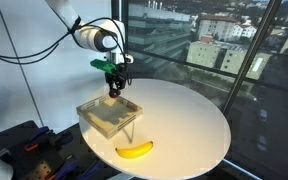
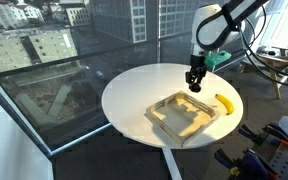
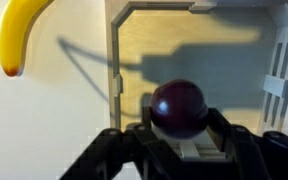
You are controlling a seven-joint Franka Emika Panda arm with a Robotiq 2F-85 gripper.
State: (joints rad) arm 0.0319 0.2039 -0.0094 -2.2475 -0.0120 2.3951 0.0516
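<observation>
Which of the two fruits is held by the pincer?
The round dark-purple plum, clamped in the pincer over the tray; the banana lies on the table.

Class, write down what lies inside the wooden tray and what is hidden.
Nothing lies inside the wooden tray: only its bare floor and the arm's shadow. In the wrist view the dark plum held by the gripper covers part of that floor.

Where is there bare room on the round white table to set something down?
The widest bare patch is the part of the round white table between the shallow square wooden tray and the window-side rim. The tray's floor is bare too, below the gripper holding a dark purple round fruit. Tightest: the strip between tray and yellow banana.
</observation>
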